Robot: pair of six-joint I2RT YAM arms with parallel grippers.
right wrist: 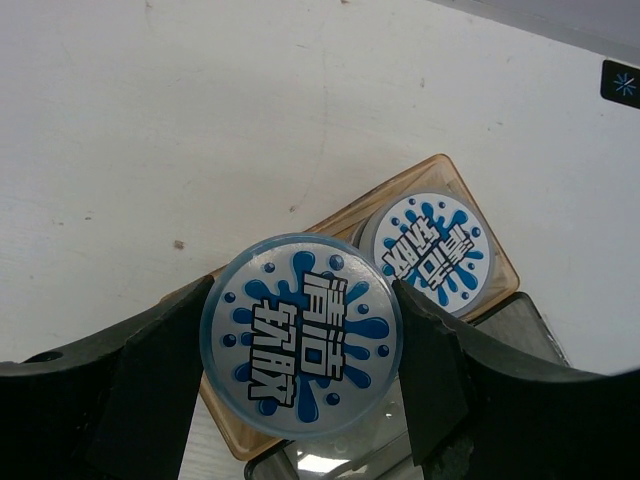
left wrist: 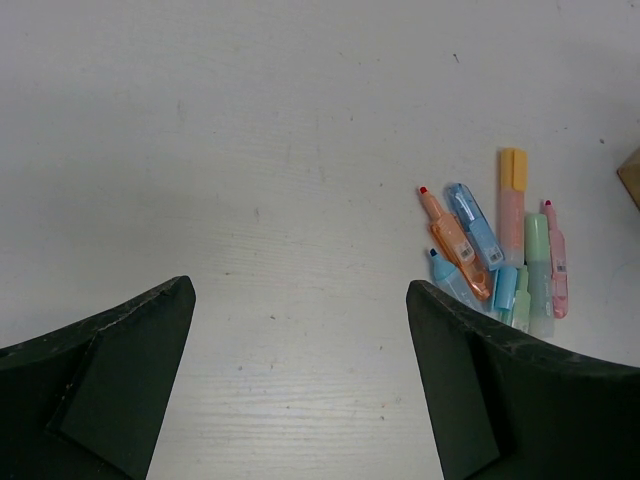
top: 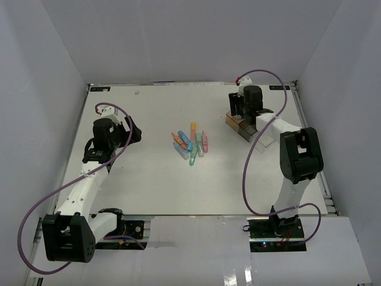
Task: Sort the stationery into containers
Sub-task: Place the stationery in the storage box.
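Observation:
My right gripper (right wrist: 302, 288) is shut on a round blue-and-white patterned roll (right wrist: 300, 340), holding it above the near end of the amber tray (right wrist: 400, 185) of the containers (top: 241, 125). A second matching roll (right wrist: 435, 250) lies flat in that tray's far end. Several pastel stationery pieces (top: 189, 145), orange, blue, green and pink, lie in a loose pile at mid-table. My left gripper (left wrist: 300, 285) hangs open over bare table to the left of this pile (left wrist: 495, 250), nothing between its fingers. In the top view the left gripper (top: 132, 130) is at the left and the right gripper (top: 241, 107) at the back right.
A smoky grey tray (right wrist: 520, 320) and a clear tray (right wrist: 330, 460) adjoin the amber one. The containers stand near the table's back right corner. White walls enclose the table on three sides. Purple cables loop beside both arms.

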